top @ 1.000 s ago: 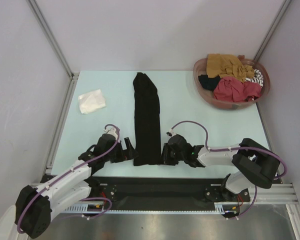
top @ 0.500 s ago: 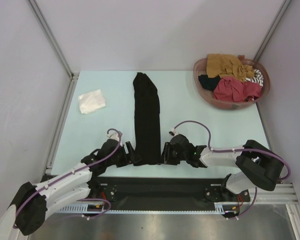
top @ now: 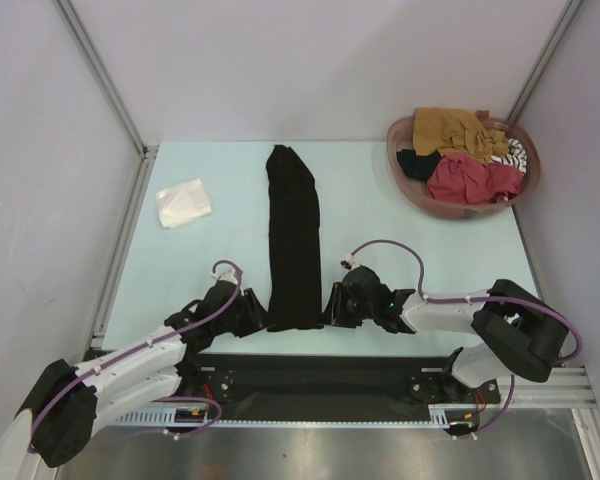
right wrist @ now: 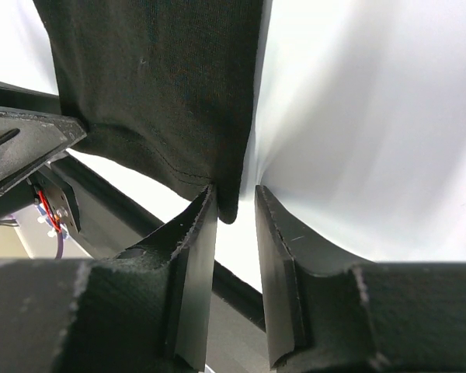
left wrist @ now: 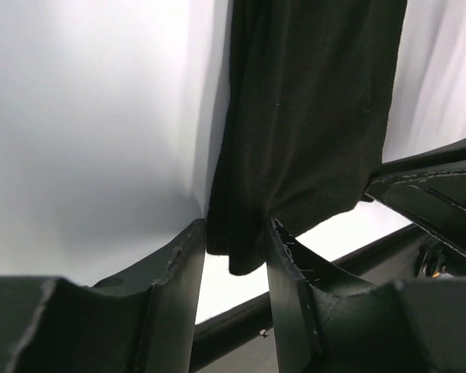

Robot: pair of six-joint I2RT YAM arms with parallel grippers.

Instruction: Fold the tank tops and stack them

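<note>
**Pale green surface with both hands at the near corners of a black tank top**

Pale green surface (top: 200,270), closed in by plain grey walls. The black tank top (top: 294,240) lies flat along the middle as a long narrow strip, running from the far part to the near edge. The left hand (top: 260,316) sits at the strip's near left corner. In the left wrist view the cloth puckers between its two fingers and touches both, but the fingers still stand apart around the corner. The right hand (top: 332,308) sits at the near right corner. In the right wrist view the corner's tip lies in the narrow gap between the fingers, against one of them, and whether it is clamped cannot be told. The white tank top (top: 184,203) lies well apart at far left. The round basket (top: 393,150) at far right holds a mustard-brown tank top (top: 455,130), a red tank top (top: 470,180) and a striped tank top (top: 517,152) heaped together.
</note>
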